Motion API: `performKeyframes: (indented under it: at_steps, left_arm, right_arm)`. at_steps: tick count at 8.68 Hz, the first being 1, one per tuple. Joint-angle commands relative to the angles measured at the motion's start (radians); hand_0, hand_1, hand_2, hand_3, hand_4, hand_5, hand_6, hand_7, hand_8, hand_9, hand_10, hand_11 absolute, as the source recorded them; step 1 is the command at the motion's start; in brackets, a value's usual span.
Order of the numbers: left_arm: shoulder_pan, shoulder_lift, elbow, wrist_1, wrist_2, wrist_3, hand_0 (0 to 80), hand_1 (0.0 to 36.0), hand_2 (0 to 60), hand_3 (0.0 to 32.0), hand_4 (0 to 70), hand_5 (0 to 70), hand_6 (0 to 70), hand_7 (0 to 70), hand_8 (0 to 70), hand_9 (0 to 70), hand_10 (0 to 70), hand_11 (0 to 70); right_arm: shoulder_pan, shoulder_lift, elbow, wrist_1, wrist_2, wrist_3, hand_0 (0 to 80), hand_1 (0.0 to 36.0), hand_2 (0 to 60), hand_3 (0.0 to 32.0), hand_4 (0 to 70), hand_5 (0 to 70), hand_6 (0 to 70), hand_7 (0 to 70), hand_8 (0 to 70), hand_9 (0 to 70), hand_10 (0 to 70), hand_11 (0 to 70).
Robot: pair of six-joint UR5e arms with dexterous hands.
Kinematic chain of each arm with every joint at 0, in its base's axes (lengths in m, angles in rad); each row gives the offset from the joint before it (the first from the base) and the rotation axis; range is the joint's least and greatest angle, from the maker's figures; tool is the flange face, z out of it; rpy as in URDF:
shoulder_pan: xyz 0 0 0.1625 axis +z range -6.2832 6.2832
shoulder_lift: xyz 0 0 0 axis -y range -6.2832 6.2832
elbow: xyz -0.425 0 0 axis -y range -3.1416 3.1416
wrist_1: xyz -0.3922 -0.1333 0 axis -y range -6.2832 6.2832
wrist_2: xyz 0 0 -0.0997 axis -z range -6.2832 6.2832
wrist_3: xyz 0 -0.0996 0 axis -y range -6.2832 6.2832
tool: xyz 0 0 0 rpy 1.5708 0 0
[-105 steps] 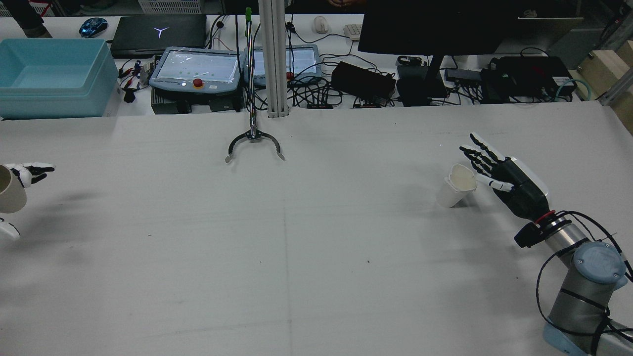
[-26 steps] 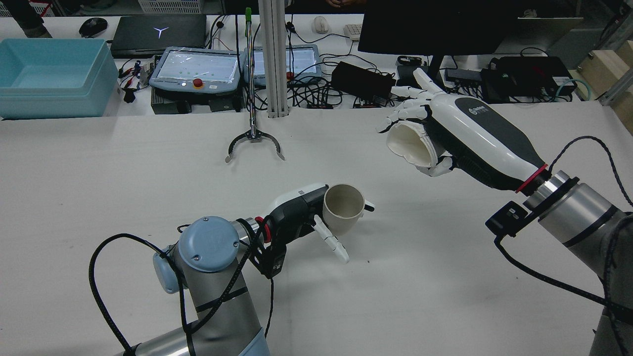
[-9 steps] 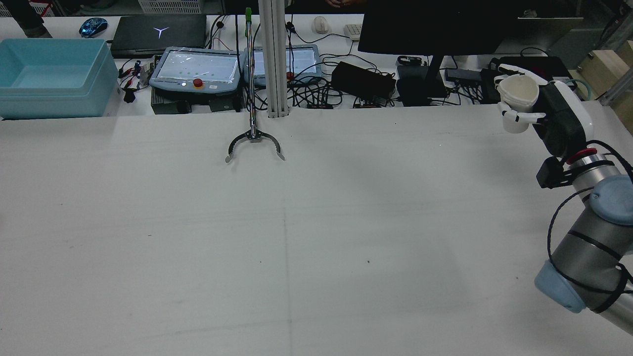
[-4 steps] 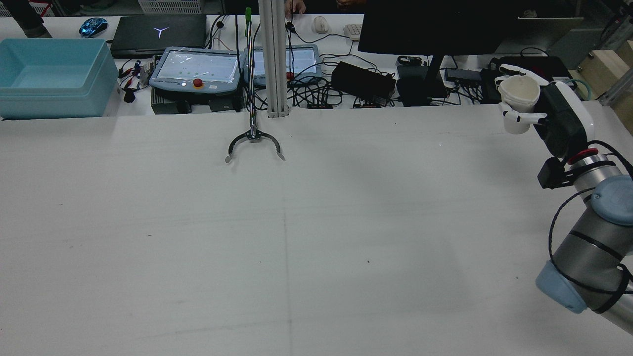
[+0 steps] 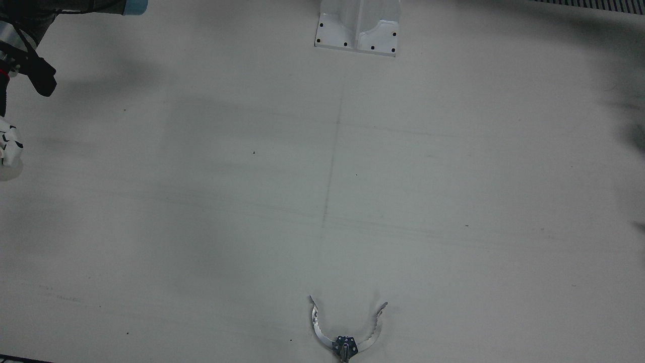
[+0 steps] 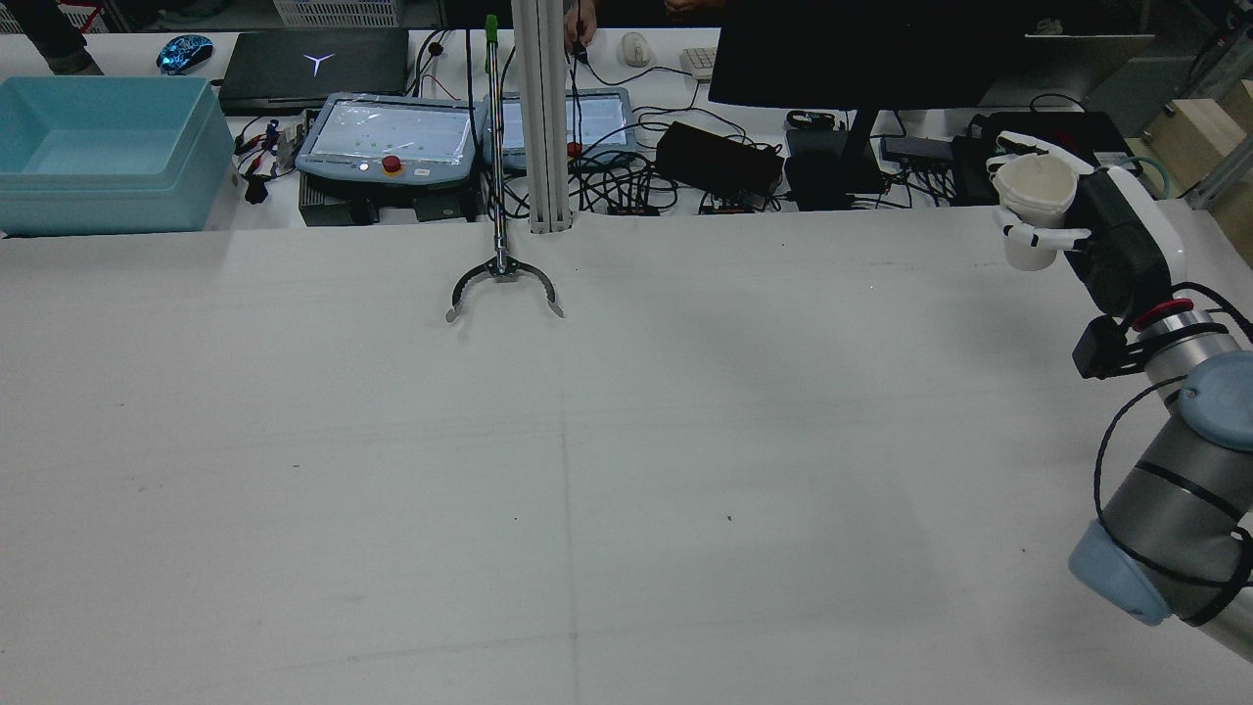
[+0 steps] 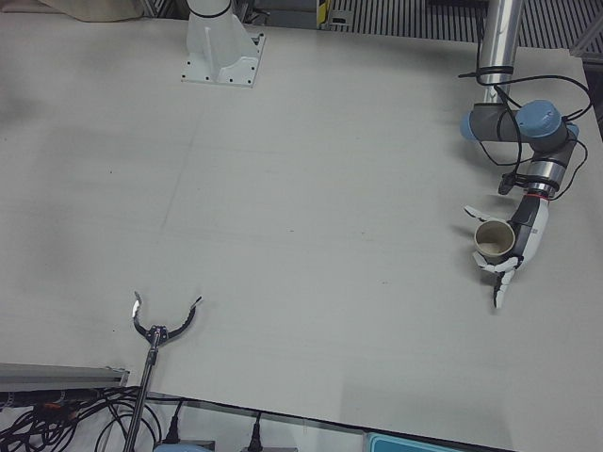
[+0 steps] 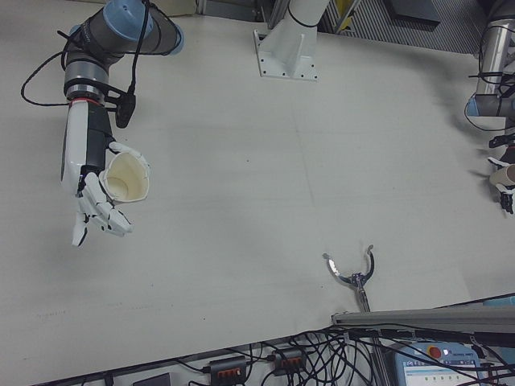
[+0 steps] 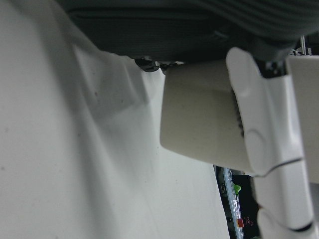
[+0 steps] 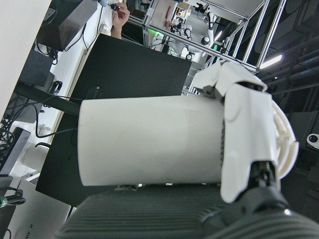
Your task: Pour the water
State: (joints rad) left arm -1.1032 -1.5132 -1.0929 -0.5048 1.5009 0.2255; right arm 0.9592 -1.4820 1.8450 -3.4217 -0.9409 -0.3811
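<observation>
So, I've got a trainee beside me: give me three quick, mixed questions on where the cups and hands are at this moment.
1. True or false: the right hand holds a white paper cup clear of the white table.
2. The left hand's beige cup is: A) upright, B) upside down, C) lying flat.
3. Fill in: the metal grabber claw lies near the table's ___ edge in the rear view.

Key: 1 true; 2 A; 3 far.
</observation>
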Motion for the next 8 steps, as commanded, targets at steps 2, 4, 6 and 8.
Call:
performKeyframes:
  at_steps: [2, 4, 6, 8]
  left_arm:
    - [-0.003, 0.004, 0.008, -0.060, -0.044, -0.037, 59.6, 8.2, 0.0, 6.6, 14.9, 0.0, 1.4, 0.0, 4.8, 0.0, 0.0, 0.0]
    - [-0.004, 0.017, 0.008, -0.073, -0.054, -0.041, 49.8, 0.9, 0.0, 10.8, 13.6, 0.0, 0.1, 0.0, 5.0, 0.0, 0.0, 0.0]
    - [-0.132, 0.057, 0.010, -0.098, -0.051, -0.035, 50.9, 2.4, 0.0, 10.8, 13.3, 0.0, 0.2, 0.0, 5.9, 0.0, 0.0, 0.0]
    - [-0.162, 0.060, -0.054, -0.107, -0.039, -0.037, 54.4, 4.9, 0.0, 8.8, 15.1, 0.0, 2.6, 0.0, 7.5, 0.0, 0.0, 0.0]
  right_arm:
    - [0.007, -0.001, 0.002, -0.002, -0.030, 0.002, 63.1, 33.4, 37.2, 0.0, 14.4, 13.6, 24.7, 29.9, 19.7, 24.2, 0.0, 1.4]
    - [0.009, -0.001, 0.006, -0.002, -0.033, 0.002, 63.8, 34.0, 37.7, 0.0, 14.8, 13.7, 24.8, 30.8, 19.3, 23.7, 0.0, 0.9]
    - [0.027, -0.006, 0.014, -0.002, -0.036, 0.004, 64.3, 34.3, 37.6, 0.0, 15.3, 13.7, 24.9, 30.9, 18.5, 22.6, 0.0, 0.0]
    - [0.027, -0.018, 0.010, -0.001, -0.058, 0.004, 64.1, 34.3, 35.5, 0.0, 8.2, 13.7, 22.1, 26.7, 18.2, 22.0, 0.0, 0.1]
